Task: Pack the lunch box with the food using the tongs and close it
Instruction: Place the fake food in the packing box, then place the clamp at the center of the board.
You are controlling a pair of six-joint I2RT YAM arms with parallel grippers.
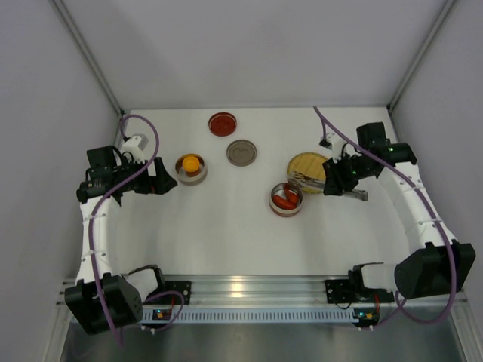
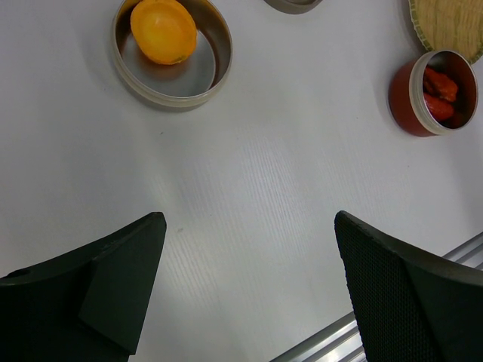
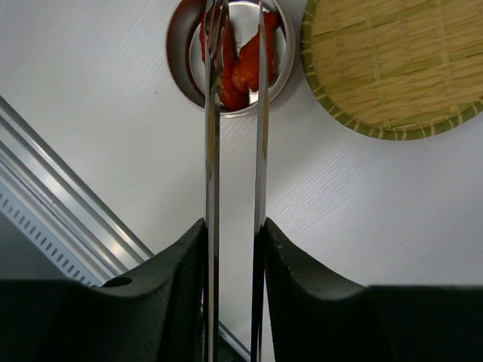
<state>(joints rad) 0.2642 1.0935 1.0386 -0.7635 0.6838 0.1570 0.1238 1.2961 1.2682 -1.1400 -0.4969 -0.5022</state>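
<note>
Tongs [image 3: 212, 166] are clamped between the right fingers [image 3: 177, 279]. Their two slim arms are squeezed close together and reach forward, with the tips over the small round tin [image 3: 178, 45] that holds the red pieces [image 3: 243, 72]. Whether the tips touch the food, I cannot tell. The woven plate [image 3: 392, 68] lies just beside that tin. The left fingers [image 2: 113, 279] stand spread wide, grasping nothing, above bare worktop [image 2: 256, 173]. Beyond them the orange piece [image 2: 163, 30] rests in a second tin [image 2: 220, 64]. A red lid [image 1: 223, 123] and a grey lid [image 1: 241, 152] lie further back.

two tins [image 2: 172, 96], two lids [image 1: 223, 123], one woven plate [image 3: 392, 68], one tongs [image 3: 210, 151], one orange piece [image 2: 163, 30]
</note>
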